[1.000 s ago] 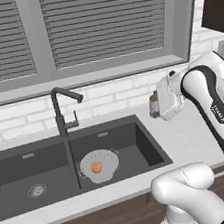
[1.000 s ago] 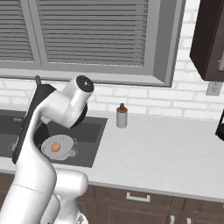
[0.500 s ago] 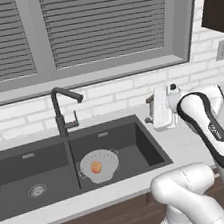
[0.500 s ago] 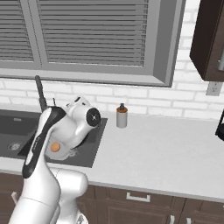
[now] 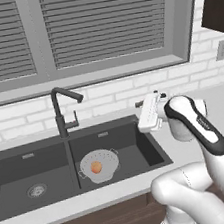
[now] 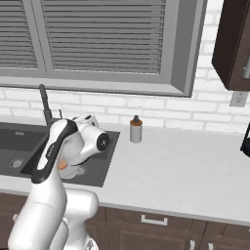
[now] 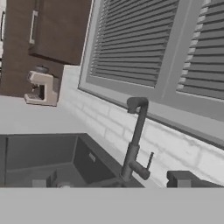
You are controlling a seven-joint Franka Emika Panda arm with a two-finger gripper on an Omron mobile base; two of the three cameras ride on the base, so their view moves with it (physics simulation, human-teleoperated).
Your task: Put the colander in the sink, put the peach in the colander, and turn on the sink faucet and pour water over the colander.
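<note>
The light grey colander (image 5: 106, 158) sits in the right basin of the dark sink (image 5: 21, 167), with the orange-red peach (image 5: 96, 167) inside it. The tall dark sink faucet (image 5: 60, 115) rises at the divider behind them, spout pointing right. My gripper (image 5: 145, 113) hovers over the sink's right rim, level with the faucet's lever and aimed left at it. In the hand view the faucet (image 7: 134, 138) stands straight ahead with its lever (image 7: 149, 161) to the right, and my gripper (image 7: 112, 182) is open with nothing between its fingertips (image 7: 180, 178). My arm hides most of the colander (image 6: 77, 171) from the right.
A small soap dispenser (image 6: 135, 130) stands on the counter right of the sink. A brick wall and a window with blinds (image 5: 106, 24) lie behind the faucet. A small appliance (image 7: 42, 88) sits under a dark cabinet (image 7: 57, 26). White counter (image 6: 185, 171) stretches to the right.
My hand has come down and swung left from above the counter to over the sink's right rim, nearer the faucet. The jaws stay open. Colander and peach have not moved.
</note>
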